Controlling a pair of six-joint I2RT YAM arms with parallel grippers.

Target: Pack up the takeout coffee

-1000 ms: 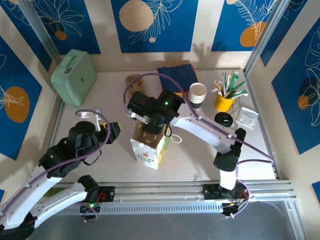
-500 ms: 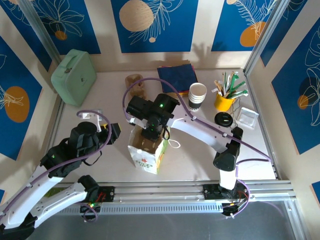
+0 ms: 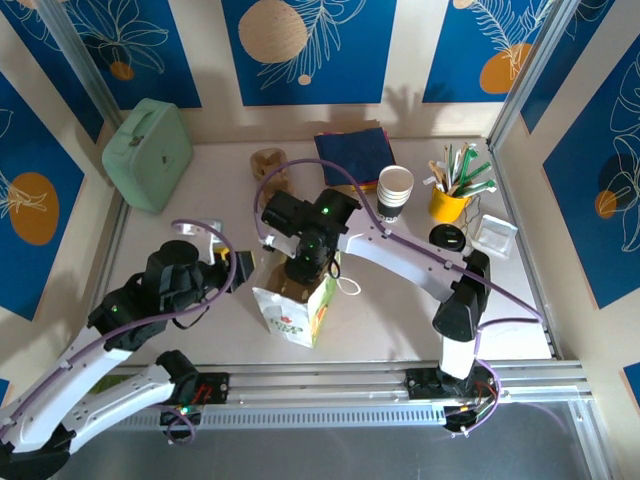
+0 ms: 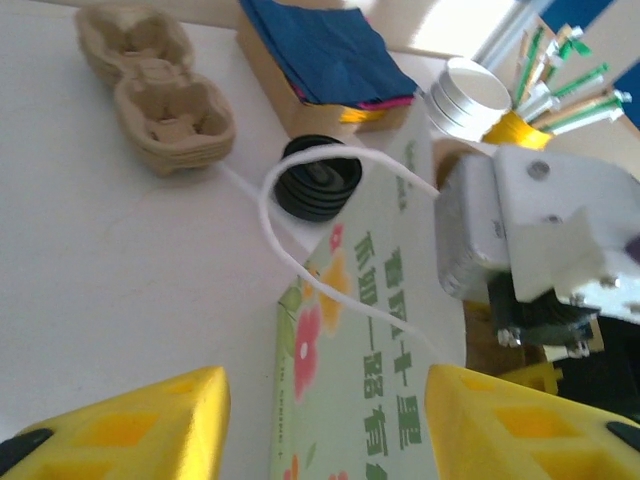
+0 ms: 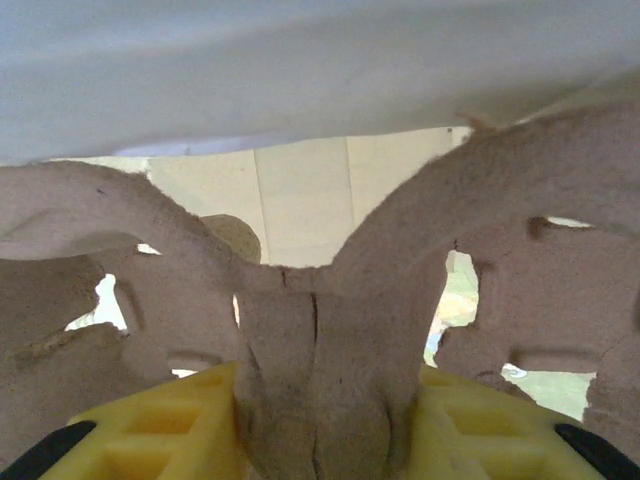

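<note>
A green-and-white paper bag [image 3: 292,308] with a white cord handle [image 4: 290,250] stands at the table's centre. My right gripper [image 3: 303,262] hangs at its mouth, shut on the middle post of a brown pulp cup carrier [image 5: 320,350]. My left gripper [image 3: 233,268] sits open at the bag's left side, and its yellow fingers [image 4: 150,425] flank the printed face [image 4: 370,400] without touching. A round black ridged lid [image 4: 320,180] stands just beyond the bag. I cannot tell whether it tops the takeout coffee, since no cup shows under it.
A stack of pulp carriers [image 3: 268,165] and a box of blue napkins [image 3: 352,148] stand at the back. To the right are stacked lidless cups [image 3: 395,190], a yellow holder of stirrers [image 3: 450,203], loose black lids [image 3: 448,237] and a clear box [image 3: 496,234]. A mint case [image 3: 148,152] sits back left.
My left gripper has moved right, up to the bag's side. The right gripper has sunk a little toward the bag's mouth with the carrier, and the bag has shifted slightly left.
</note>
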